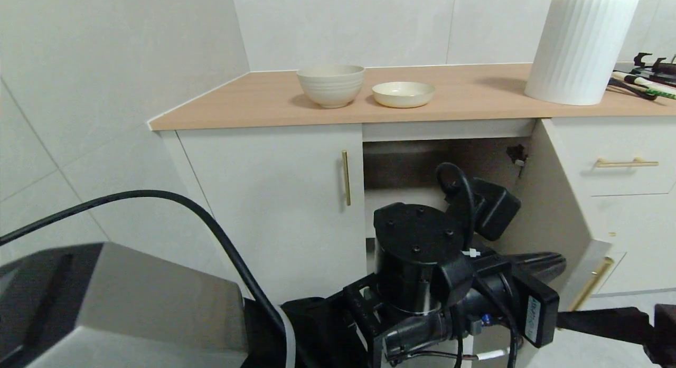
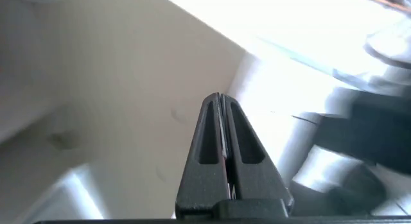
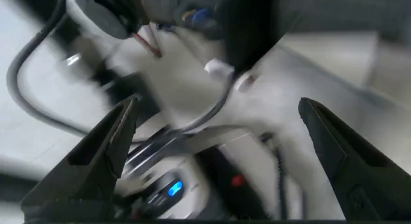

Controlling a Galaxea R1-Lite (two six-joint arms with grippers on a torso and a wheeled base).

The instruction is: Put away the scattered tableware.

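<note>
Wood-topped desk [image 1: 475, 98] runs along a pale tiled wall [image 1: 343, 25] into the room's corner, with white cabinets beneath.

- Left gripper [image 2: 220, 99]: clenched, the two fingers pressed flat together with nothing between them. It sits low, in front of the open cupboard [image 1: 422, 167] and close to the cream face of the swung-out door [image 1: 552, 199].
- Right gripper [image 3: 218, 108]: released, fingers spread wide and empty, facing a tangle of cables [image 3: 212, 115] and black arm hardware close by.
- Bowl [image 1: 330, 85]: ribbed, cream, upright on the desk. It is well above the left gripper, further back and towards the corner.
- Shallow dish [image 1: 403, 94]: just beside the bowl on the side nearer the gripper, not touching it. It is also up on the desk and well apart from both grippers.
- Tall white ribbed container [image 1: 578, 48]: stands on the desk above and beyond the left gripper. A few utensils [image 1: 641, 83] lie past it.
- Closed door with a brass handle [image 1: 345, 178] under the bowl.
- Drawer front [image 1: 626, 162] with a brass pull past the open door.
</note>
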